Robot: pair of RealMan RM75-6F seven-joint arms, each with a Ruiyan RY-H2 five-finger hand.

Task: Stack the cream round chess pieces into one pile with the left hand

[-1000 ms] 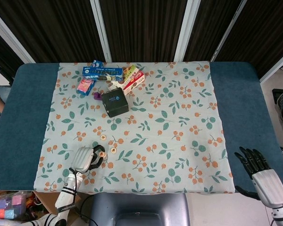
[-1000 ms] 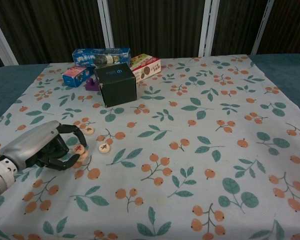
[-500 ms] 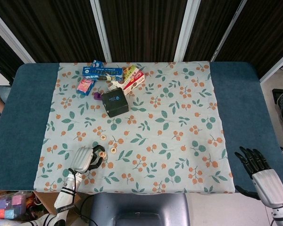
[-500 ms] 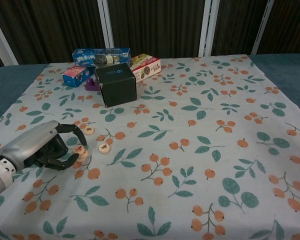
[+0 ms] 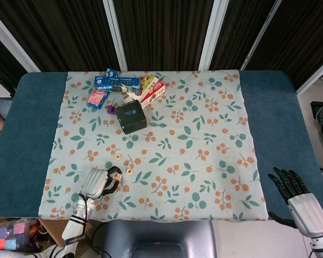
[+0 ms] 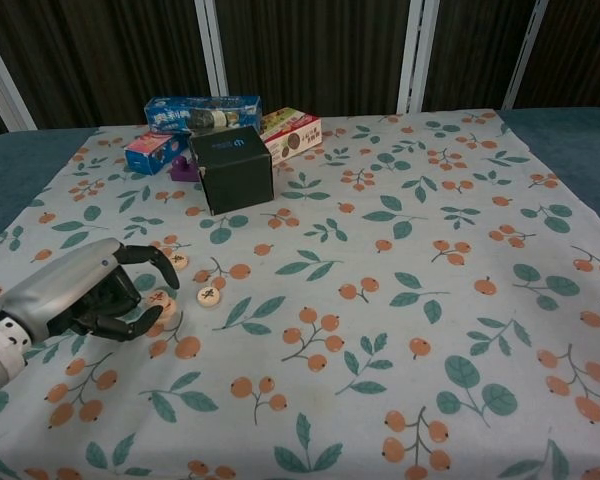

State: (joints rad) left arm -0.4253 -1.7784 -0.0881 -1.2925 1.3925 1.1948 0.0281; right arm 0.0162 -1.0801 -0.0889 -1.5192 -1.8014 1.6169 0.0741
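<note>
Cream round chess pieces: four showing on the floral cloth (image 6: 400, 240), two of them stacked, toward the near left of the surface (image 5: 32, 134). One piece (image 6: 159, 301) is sitting on another between the dark fingertips of the left robot hand (image 6: 85, 293), tilted slightly. Third piece (image 6: 209, 296) is lying flat just to the right of that hand, apart from it. Fourth piece (image 6: 179, 261) is lying flat a little farther back, near the hand's upper finger.

Left robot hand: resting low on the cloth, silver back facing up, fingers curling around the stacked pieces; also showing in the head view (image 5: 98, 181).

Right robot hand (image 5: 296, 197): hanging off the near right corner of the surface, dark fingers spreading apart, holding nothing; seen in the head view only.

Other items, all grouping at the far left of the cloth: black box (image 6: 231, 168); blue packet (image 6: 202, 112) behind it; red-and-cream carton (image 6: 291, 134) to its right; small pink-and-blue box (image 6: 154, 152) to its left; purple object (image 6: 184, 168) touching the black box's left side
</note>
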